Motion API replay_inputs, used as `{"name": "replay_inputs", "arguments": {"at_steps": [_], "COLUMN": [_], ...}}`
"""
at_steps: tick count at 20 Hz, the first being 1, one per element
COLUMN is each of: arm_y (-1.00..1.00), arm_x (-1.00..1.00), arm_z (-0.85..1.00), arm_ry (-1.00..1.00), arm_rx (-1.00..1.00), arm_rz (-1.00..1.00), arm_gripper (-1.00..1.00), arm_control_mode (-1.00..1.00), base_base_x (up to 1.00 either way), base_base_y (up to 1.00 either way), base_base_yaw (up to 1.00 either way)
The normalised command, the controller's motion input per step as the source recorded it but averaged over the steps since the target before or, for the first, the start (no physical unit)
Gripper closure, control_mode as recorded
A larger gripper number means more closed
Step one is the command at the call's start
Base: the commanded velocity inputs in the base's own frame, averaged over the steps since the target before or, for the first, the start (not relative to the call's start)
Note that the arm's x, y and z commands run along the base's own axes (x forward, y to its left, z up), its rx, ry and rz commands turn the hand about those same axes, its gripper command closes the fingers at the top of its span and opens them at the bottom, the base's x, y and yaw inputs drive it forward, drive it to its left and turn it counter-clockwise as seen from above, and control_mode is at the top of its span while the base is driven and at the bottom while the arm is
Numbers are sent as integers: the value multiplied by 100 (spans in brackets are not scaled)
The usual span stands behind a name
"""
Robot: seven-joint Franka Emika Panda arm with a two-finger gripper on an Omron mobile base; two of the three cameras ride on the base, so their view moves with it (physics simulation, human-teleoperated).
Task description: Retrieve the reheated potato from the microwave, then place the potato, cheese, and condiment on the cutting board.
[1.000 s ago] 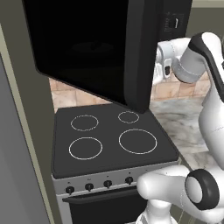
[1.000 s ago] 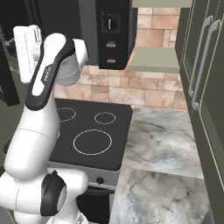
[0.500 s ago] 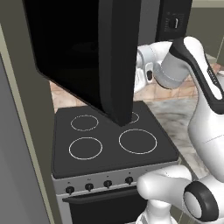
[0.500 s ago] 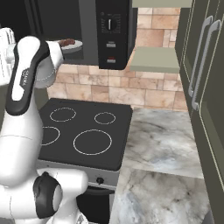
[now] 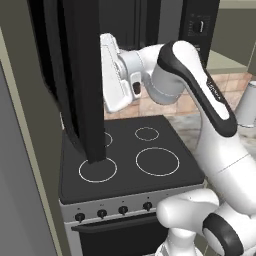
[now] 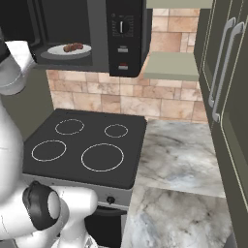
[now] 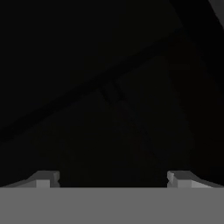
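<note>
The microwave hangs above the stove with its door swung wide open, edge-on in the left base view. Inside, a small brown potato lies on a white plate. The control strip with its dial is on the right. My white hand reaches left against the open door, its fingers hidden behind the door's edge. In the hand view my gripper is open, its tips wide apart with only dark door surface ahead. The cheese, condiment and cutting board are out of view.
A black four-ring stove sits below the microwave. A grey marble counter runs to its right, with dark tall cabinets beyond and a pale shelf beside the microwave. A grey wall panel stands at far left.
The microwave door has swung from nearly facing me to wide open, and my arm has swept left with it. The plate with the potato has come into sight.
</note>
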Motion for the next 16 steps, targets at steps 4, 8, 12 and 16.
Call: {"name": "replay_inputs", "arguments": {"at_steps": [4,8,12,16], "arm_y": [74,38,-14,-42], "arm_x": [1,13,13,6], "arm_z": [0,-1,1,1], "arm_ry": [0,0,6,2], "arm_rx": [-16,-15,-21,-17], "arm_rz": [-4,-2,-6,-2], "arm_gripper": [-100,-100,-100,-100], "arm_control_mode": [-100,-100,-100,-100], "base_base_x": [0,0,0,0], "base_base_y": [0,0,0,0], "base_base_yaw": [0,0,0,0]}}
